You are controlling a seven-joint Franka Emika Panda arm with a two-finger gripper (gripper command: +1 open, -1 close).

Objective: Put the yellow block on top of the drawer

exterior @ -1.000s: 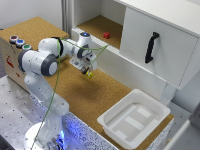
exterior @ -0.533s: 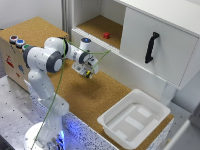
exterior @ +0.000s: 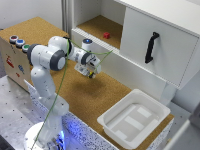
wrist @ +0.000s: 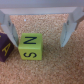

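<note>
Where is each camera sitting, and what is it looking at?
Exterior view: sits high up off the arm, looking down at the cork tabletop, the white tray and cabinet; it shows the whole arm and its gripper.
Wrist view: sits on the wrist, looking close at the cork past the two fingers at the yellow block and a purple block beside it.
Shared: the gripper and the cork; the blocks cannot be made out in the exterior view.
</note>
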